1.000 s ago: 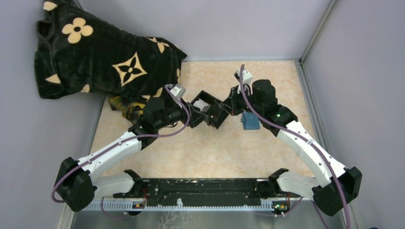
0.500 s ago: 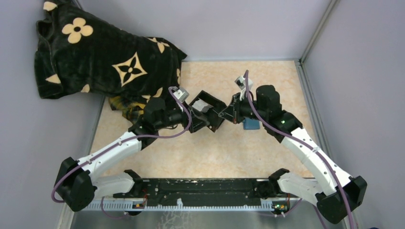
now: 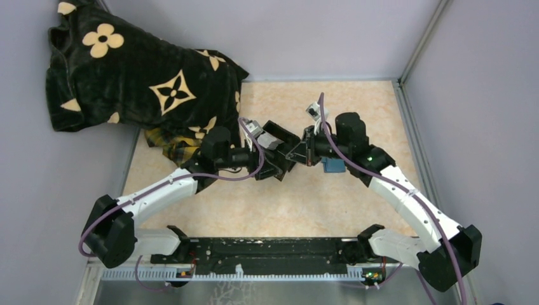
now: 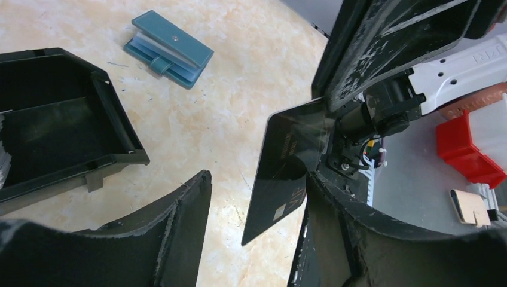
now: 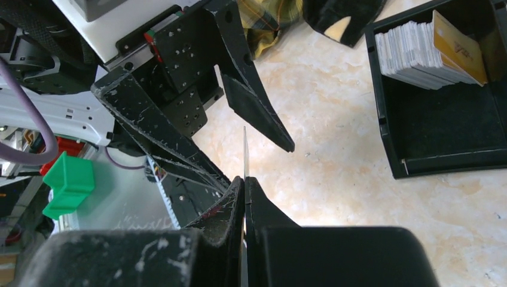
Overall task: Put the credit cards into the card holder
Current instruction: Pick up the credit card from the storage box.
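Dark credit card | right claw clamped on it | left claw apart, moved closer

Unreadable print on dark card

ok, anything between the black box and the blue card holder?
Bare tabletop between black box and card holder, in the left wrist view. In the top view the right gripper, holding a card, overlaps that stretch.
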Motion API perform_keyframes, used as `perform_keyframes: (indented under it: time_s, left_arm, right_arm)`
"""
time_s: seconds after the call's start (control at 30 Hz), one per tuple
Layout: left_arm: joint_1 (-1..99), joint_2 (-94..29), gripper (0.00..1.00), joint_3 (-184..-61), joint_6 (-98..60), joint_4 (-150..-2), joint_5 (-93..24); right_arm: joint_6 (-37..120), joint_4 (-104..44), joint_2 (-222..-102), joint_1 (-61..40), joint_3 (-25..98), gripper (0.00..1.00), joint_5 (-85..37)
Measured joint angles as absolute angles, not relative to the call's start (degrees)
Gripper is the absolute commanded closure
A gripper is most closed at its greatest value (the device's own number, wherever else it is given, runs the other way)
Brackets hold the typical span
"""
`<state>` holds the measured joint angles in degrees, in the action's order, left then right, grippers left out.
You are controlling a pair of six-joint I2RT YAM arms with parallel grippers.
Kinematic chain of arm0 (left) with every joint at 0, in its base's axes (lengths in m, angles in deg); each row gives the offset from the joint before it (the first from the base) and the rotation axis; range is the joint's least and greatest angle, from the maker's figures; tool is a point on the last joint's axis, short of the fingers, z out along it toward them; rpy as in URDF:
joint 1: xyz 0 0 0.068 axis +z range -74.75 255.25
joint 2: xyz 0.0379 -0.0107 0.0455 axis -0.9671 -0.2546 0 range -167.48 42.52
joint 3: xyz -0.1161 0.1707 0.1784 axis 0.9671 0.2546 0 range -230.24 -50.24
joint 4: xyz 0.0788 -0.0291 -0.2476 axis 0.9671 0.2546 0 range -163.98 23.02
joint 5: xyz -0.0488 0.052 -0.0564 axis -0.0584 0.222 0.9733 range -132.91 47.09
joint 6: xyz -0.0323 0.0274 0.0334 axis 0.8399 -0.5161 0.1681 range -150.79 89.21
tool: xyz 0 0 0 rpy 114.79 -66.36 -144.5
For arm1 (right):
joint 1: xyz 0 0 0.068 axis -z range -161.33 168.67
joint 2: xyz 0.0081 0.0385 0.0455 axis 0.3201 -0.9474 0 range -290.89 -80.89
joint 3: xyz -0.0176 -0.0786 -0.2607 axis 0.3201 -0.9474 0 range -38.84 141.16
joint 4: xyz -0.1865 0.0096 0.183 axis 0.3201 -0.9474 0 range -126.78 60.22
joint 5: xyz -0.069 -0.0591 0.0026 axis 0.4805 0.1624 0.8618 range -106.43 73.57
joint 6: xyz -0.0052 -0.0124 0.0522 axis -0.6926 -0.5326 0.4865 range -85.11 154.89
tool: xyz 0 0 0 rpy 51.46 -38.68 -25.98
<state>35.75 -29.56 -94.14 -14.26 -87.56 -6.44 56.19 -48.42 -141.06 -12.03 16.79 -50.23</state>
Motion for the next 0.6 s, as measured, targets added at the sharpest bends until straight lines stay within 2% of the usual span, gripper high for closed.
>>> perform_keyframes:
  time_s: [0.1, 0.27, 0.4, 0.53, 0.6]
  left_arm:
    - [35.75, -30.08, 0.48, -94.42, -14.39, -87.54, -4.85]
    - [35.81, -31.2, 0.84, -94.93, -14.24, -87.84, -1.74]
    - [36.14, -32.29, 1.0, -95.67, -13.93, -87.93, 0.25]
    - [36.4, -32.51, 1.0, -95.76, -13.84, -88.04, 1.1]
    - [36.51, -32.53, 1.0, -95.76, -13.84, -88.24, 1.32]
  right_arm:
    - [56.56, -47.48, -141.95, -11.98, 16.31, 1.0, -50.93]
    - [56.64, -46.19, -143.2, -11.35, 15.04, 1.0, -52.07]
    - [56.64, -45.38, -143.98, -10.24, 14.76, 1.0, -52.85]
    - [56.86, -45.1, -144.49, -9.41, 14.76, 1.0, -53.68]
    - [57.02, -44.7, -144.55, -9.12, 14.76, 0.79, -54.01]
